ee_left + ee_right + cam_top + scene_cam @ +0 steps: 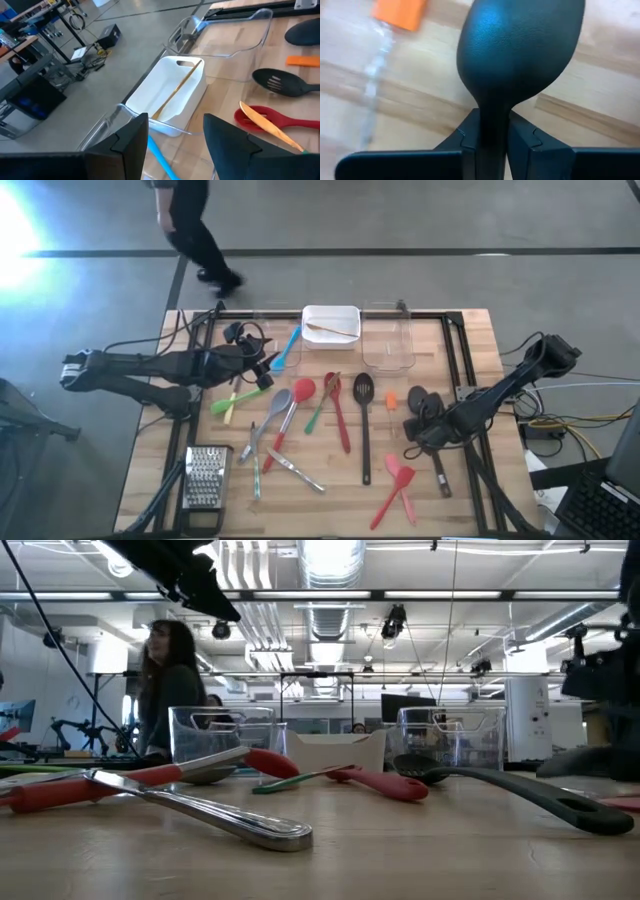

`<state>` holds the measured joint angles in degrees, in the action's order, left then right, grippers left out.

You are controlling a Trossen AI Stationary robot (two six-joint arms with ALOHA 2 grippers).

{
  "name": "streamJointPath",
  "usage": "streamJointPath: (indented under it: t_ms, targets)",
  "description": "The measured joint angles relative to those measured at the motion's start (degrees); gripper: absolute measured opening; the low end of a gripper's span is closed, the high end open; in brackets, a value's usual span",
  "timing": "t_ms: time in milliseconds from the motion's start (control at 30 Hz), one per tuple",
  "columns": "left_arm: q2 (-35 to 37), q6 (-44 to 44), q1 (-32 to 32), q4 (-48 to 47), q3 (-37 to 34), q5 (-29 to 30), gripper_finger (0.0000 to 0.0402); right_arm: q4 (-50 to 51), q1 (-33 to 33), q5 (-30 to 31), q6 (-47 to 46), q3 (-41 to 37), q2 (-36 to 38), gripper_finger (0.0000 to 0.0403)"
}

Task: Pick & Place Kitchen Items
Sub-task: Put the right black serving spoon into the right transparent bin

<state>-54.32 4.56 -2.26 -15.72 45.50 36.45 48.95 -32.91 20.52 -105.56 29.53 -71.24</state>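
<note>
- The right end effector [428, 423] hangs low over the right part of the surface [470, 498], its arm reaching in from the right edge. Its fingers [465, 136] are clamped on the neck of a black spoon [517, 47], whose bowl juts ahead of them.
- The left end effector [262, 360] is stretched in from the left, with its fingers [131, 135] spread apart and holding nothing.
- Just ahead of the left end effector lie a blue utensil [289, 347] and a white tray [331, 325] holding one thin wooden stick [331, 331]; one clear bin [388, 348] stands on each side of the tray.
- Between the two end effectors lie a black slotted spoon [364, 426], a red slotted spoon [337, 411], a red spoon [289, 421], a green utensil [322, 404] and a grey spoon [267, 422].
- One small orange piece [390, 400] lies just beside the right end effector, and two red spatulas [393, 488] lie nearer the front edge.
- One metal grater [204, 477] lies at the front left, well apart from both.
- A person [196, 228] walks behind the surface.
</note>
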Motion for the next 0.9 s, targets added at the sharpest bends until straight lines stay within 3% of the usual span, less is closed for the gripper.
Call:
streamJointPath:
  t_ms: [67,133,267,400,567,900]
  targets:
    - [0.4,-0.2,0.2,-0.4,0.0,0.0,0.0193,3.2,0.0,0.2,0.9,2.0,1.1,0.0044]
    - [1.0,-0.2,0.4,-0.5,0.0,0.0,0.0193,8.2,-0.1,0.2,0.6,4.9,2.2,0.0015]
    - [2.9,-0.2,0.7,-2.6,0.0,0.0,0.0193,21.3,0.1,0.5,-1.1,13.0,5.6,0.0010]
    - [4.3,-1.4,0.7,-2.8,0.0,0.0,0.0193,31.7,-0.1,7.5,-1.1,23.2,7.5,0.0010]
    - [4.7,-3.6,0.7,-2.9,0.0,-1.5,0.0193,32.9,2.4,18.3,12.9,33.1,7.8,0.0010]
    - [7.0,-11.2,1.4,-6.0,-1.9,-1.4,0.0193,32.7,17.8,14.1,44.3,44.5,9.5,0.0010]
